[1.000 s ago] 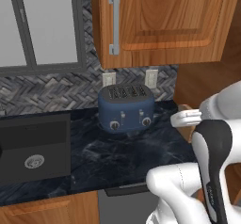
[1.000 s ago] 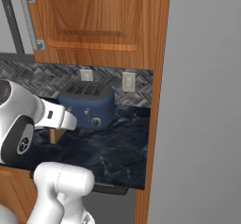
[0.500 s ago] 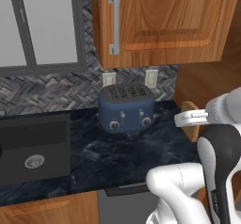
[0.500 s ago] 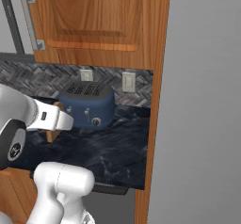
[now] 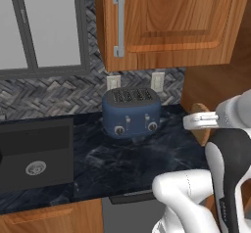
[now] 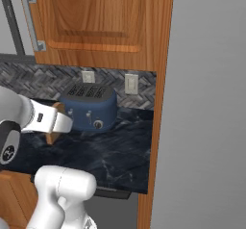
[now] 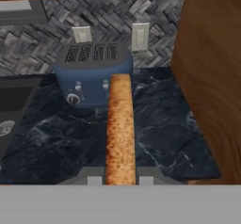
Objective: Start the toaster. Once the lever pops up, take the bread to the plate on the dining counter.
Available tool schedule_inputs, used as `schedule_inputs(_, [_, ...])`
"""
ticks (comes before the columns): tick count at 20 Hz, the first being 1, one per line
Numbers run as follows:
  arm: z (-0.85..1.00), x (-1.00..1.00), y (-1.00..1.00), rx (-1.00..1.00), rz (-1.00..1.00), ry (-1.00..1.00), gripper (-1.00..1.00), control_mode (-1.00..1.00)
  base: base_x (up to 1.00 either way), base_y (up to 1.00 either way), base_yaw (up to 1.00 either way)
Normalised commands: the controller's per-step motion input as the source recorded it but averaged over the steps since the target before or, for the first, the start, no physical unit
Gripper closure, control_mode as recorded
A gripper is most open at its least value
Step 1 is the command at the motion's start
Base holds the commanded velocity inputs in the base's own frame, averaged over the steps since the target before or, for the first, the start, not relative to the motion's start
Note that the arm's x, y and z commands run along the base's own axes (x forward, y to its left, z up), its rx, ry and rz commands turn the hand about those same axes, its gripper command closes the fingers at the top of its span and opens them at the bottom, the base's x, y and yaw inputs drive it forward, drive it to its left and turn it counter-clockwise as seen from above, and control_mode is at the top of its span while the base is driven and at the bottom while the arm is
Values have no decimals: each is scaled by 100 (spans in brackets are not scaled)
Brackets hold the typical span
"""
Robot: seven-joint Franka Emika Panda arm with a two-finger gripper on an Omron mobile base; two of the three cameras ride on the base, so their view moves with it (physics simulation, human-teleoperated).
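Black marble worktop point(image 5: 127, 163), herringbone backsplash behind. Nearest: gripper point(image 7: 120, 178), jaws clamped on the bread point(image 7: 120, 129), slice held edge-on in the air above the worktop, well apart from the toaster. Beyond: dark-blue toaster point(image 5: 131, 112) standing against the backsplash, below two wall outlets. Sink point(image 5: 35, 151) left of the toaster.

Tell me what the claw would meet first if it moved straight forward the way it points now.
Probably the toaster: the claw, shut on the bread, points at its front right part, though depth is unclear.
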Motion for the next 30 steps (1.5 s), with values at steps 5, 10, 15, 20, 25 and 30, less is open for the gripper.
schedule_inputs(5, [2, -4, 0, 0, -4, 0, 100, -100, 0, 0, 0])
schedule_inputs(10, [0, 0, 0, 0, 0, 0, 100, 100, 0, 0, 0])
schedule_inputs(15, [0, 0, 0, 0, 0, 0, 100, 100, -47, 0, 2])
schedule_inputs(20, [0, 0, 0, 0, 0, 0, 100, 100, -99, 0, 10])
schedule_inputs(25, [0, 0, 0, 0, 0, 0, 100, 100, -88, 15, 36])
schedule_inputs(30, [0, 0, 0, 0, 0, 0, 100, 100, -17, 21, 77])
